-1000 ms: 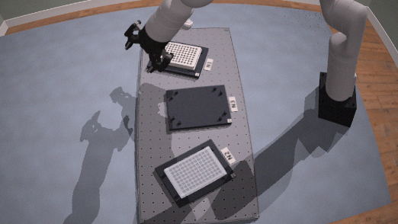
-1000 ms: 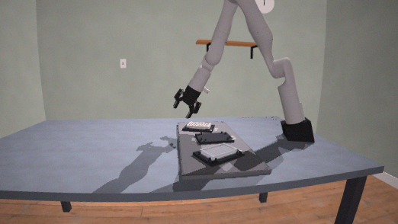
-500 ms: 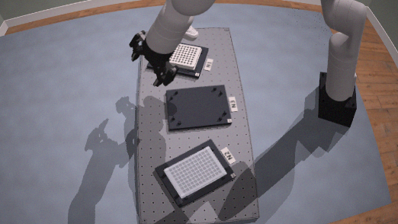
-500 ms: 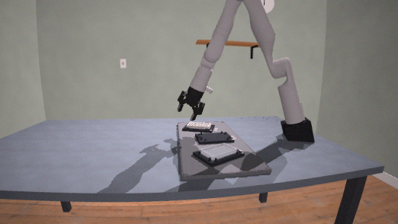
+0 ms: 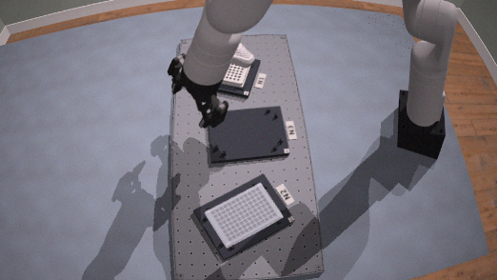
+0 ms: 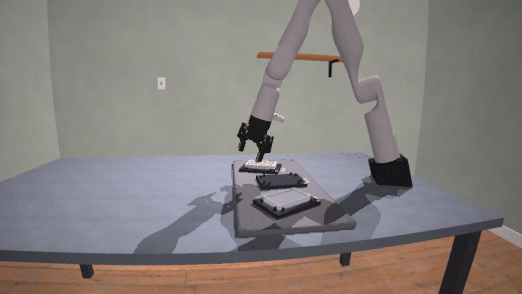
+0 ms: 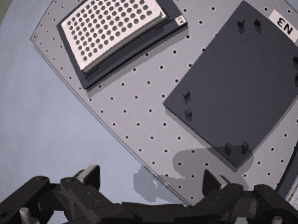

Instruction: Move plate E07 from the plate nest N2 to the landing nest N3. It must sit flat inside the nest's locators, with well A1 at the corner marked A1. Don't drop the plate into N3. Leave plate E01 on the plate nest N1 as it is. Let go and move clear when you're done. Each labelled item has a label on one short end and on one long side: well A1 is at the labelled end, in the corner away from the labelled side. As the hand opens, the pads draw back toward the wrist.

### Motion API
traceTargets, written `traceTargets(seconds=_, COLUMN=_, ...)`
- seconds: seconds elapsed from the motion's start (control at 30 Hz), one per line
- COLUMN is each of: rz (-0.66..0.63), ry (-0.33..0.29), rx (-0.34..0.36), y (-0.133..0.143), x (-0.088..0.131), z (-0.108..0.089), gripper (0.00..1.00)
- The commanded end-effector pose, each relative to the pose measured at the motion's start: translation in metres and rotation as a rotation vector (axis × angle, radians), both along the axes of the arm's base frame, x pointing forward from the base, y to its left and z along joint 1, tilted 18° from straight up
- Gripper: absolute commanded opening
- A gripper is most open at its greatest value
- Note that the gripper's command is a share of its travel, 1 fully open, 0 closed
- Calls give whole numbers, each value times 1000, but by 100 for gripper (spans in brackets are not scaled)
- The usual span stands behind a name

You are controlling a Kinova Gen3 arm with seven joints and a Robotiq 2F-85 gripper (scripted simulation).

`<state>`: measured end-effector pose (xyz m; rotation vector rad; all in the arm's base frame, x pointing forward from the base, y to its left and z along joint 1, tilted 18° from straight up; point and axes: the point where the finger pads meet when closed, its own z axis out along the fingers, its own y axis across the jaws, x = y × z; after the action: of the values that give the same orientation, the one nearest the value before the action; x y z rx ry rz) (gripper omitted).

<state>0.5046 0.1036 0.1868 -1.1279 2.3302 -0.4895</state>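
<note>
Where pale green walls (image 6: 150,50) rise, blue-grey table (image 6: 100,200)
</note>
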Motion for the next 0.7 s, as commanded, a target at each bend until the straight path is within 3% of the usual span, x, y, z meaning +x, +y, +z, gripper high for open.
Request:
traceTargets(seconds=0.0, rz=8, ry=14, rx=2, y=15, x=-4, z=-3, gripper=100)
traceTargets(seconds=0.67, rz=-81, ry=129, rx=69, y=56, x=-32, z=-22, gripper=100)
